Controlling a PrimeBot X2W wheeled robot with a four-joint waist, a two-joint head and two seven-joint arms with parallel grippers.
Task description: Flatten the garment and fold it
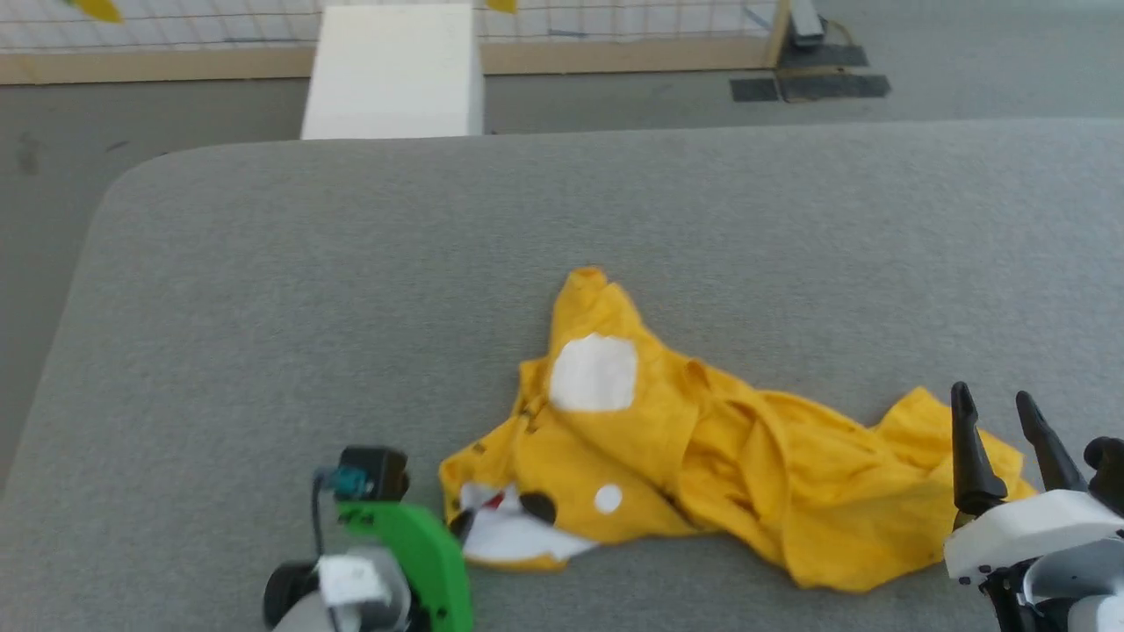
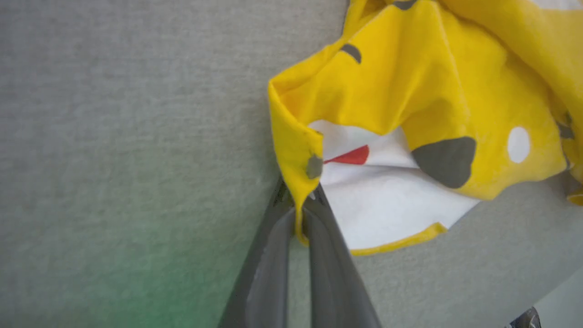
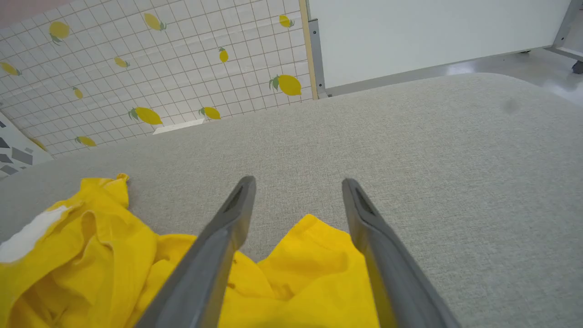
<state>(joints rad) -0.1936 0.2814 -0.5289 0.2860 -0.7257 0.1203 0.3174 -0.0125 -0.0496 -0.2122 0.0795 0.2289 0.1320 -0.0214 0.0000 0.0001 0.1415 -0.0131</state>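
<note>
your left wrist view is showing what the head view is leaving unclear, the left gripper point(image 2: 298, 200) pinching the hem of the garment point(image 2: 432, 91), while the right gripper point(image 1: 993, 392) is hanging spread above the other end, the garment stretching crumpled left-to-right across the grey table point(image 1: 351, 263).

The shirt point(image 1: 702, 439) in the lower middle of the frame is bright yellow, with white patches, small dark grey marks and one red spot. The tabletop point(image 1: 351, 263) is a plain grey weave. At the upper left of the right wrist view, a wall point(image 3: 159, 59) has a white grid pattern dotted with yellow lemons and green leaves.
</note>
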